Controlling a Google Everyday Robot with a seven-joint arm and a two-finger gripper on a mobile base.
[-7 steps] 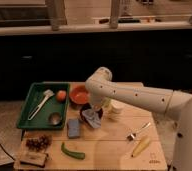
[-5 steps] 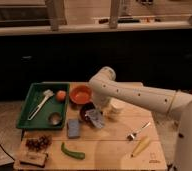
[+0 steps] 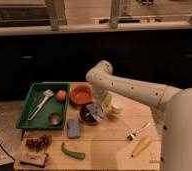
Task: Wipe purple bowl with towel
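Observation:
The purple bowl (image 3: pixel 87 118) is a dark bowl on the wooden table, just below the orange bowl. A grey-blue towel (image 3: pixel 95 111) sits tilted in it, over its right side. My gripper (image 3: pixel 99 103) comes down from the white arm's bend and is directly above the bowl, shut on the towel's upper edge and holding it up. The towel and the wrist hide the fingertips and much of the bowl's inside.
A green tray (image 3: pixel 33 114) at the left holds a brush, an orange fruit (image 3: pixel 61 95) and a small metal bowl (image 3: pixel 54 118). Around the purple bowl are an orange bowl (image 3: pixel 80 93), blue sponge (image 3: pixel 73 128), white cup (image 3: pixel 115 106), green pepper (image 3: pixel 71 151), grapes (image 3: pixel 37 143), fork (image 3: pixel 136 133) and banana (image 3: pixel 140 146).
The arm's bend has shifted a little towards the back and the towel has moved slightly up and right inside the bowl. The other objects have not moved.

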